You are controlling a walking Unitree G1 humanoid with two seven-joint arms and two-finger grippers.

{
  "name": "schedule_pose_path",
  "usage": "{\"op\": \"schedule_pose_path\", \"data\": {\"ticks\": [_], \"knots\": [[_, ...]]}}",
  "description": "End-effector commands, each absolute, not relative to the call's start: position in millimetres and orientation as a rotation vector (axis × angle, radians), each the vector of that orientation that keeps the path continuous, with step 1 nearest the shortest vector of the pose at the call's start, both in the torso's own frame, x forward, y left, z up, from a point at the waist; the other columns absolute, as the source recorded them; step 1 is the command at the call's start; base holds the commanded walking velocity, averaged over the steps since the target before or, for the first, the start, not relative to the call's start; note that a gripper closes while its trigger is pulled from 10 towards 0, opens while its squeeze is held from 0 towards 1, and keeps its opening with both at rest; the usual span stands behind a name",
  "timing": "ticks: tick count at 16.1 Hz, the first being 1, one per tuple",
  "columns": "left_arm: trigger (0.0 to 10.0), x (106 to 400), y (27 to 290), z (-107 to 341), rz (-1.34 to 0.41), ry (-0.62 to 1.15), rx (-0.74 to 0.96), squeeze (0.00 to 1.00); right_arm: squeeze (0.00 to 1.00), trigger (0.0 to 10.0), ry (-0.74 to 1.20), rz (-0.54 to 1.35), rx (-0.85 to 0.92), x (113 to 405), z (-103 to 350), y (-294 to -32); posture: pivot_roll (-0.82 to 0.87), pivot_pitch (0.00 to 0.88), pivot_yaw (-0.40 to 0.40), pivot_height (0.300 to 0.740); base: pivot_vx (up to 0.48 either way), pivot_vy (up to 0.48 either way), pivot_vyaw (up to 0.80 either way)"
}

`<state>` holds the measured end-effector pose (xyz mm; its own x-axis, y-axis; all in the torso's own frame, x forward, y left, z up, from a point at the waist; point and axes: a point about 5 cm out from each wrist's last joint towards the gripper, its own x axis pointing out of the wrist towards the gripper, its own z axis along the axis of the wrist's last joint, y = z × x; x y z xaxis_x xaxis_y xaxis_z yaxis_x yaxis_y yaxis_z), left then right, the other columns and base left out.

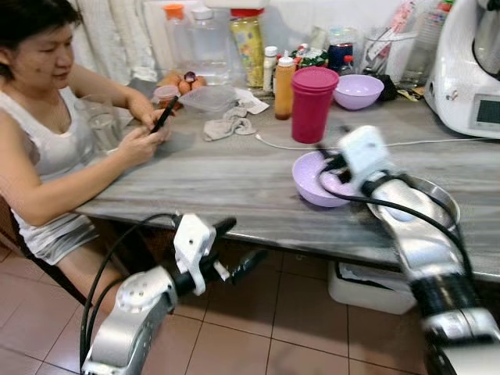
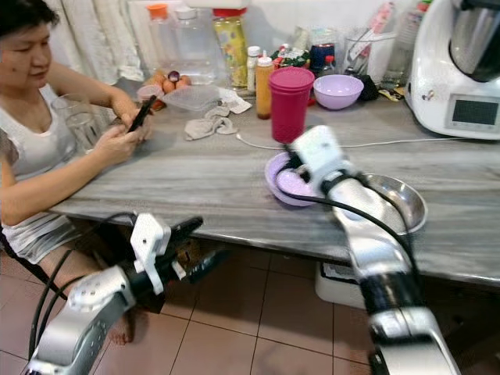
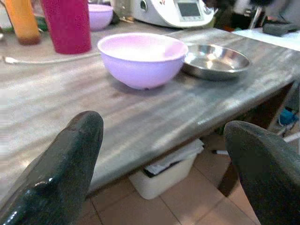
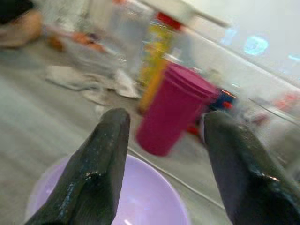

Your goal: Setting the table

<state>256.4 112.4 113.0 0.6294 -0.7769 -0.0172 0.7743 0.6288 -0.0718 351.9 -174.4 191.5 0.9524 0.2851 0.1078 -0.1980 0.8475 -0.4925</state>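
A lilac bowl point(image 1: 311, 186) sits near the front edge of the grey table point(image 1: 226, 172), with a shallow steel plate point(image 3: 215, 61) right beside it. My right gripper point(image 1: 332, 166) hovers just over the bowl point(image 4: 140, 197), fingers open with nothing between them. Behind the bowl stands a magenta lidded cup point(image 1: 311, 101). A second lilac bowl point(image 1: 358, 90) rests further back. My left gripper point(image 1: 241, 244) is open and held just in front of the table's front edge, pointing at the bowl point(image 3: 143, 56).
A person point(image 1: 47, 117) sits at the table's left end holding a phone point(image 1: 162, 116). Bottles, jars and a cloth point(image 1: 228, 123) crowd the back. A white kitchen machine point(image 1: 469, 70) stands at the right, its cable point(image 1: 273, 144) running across the table. A white box point(image 1: 367, 285) sits under the table.
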Motion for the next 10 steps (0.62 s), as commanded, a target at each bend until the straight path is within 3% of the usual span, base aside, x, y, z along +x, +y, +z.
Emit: {"op": "schedule_pose_path", "data": {"ticks": [1,10], "knots": [[10.0,259.0,115.7,113.4,-0.872,0.049,-0.057,0.0,1.0,10.0,-0.171,0.15,-0.494,344.1,192.9,-187.1,-0.25,0.0,0.093,0.74,0.0,0.0,0.0],[10.0,267.3,114.8,120.1,-0.897,0.029,-0.074,0.0,1.0,10.0,0.1,-0.244,-0.36,311.4,159.3,-242.2,-0.28,0.0,0.093,0.74,0.0,0.0,0.0]]}}
